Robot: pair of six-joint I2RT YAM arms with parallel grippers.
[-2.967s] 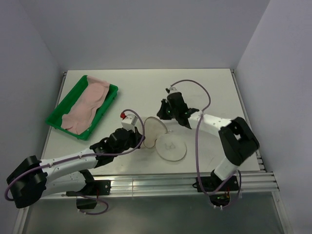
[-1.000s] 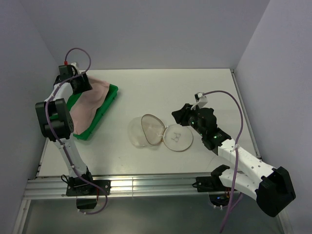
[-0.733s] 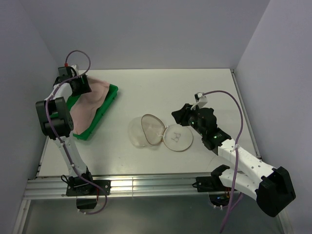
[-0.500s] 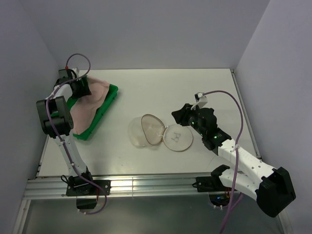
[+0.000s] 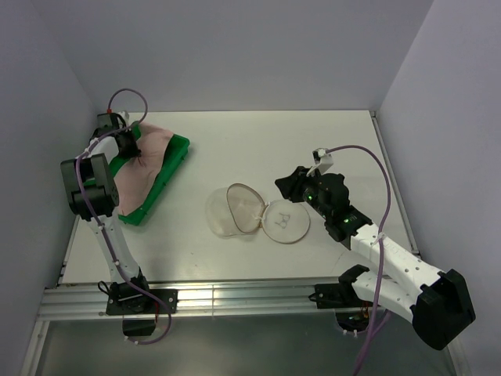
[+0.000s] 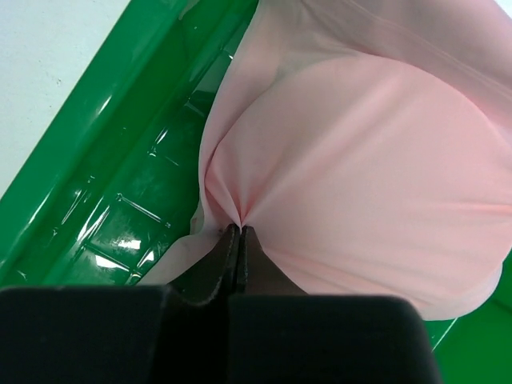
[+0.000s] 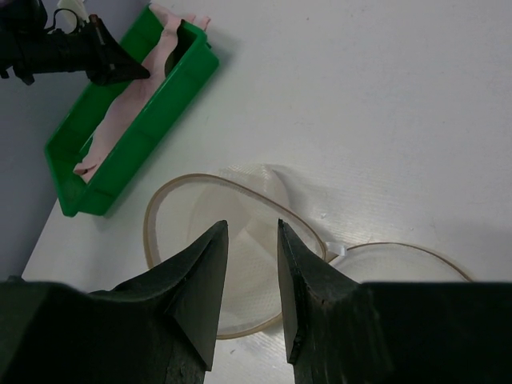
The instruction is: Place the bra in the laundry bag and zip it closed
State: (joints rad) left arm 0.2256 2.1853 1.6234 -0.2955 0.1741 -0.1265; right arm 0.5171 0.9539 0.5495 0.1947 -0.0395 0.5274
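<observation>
One second has brought the left tool down into the green tray, its tips now pinching a fold of the bra directly ahead, likely ready for lifting.

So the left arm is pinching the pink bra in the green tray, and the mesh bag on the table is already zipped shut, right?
Not quite. The laundry bag is not zipped shut: the top external view shows it lying open, its two round halves spread apart. The rest holds: the left gripper is pinching the bra in the green tray.
</observation>
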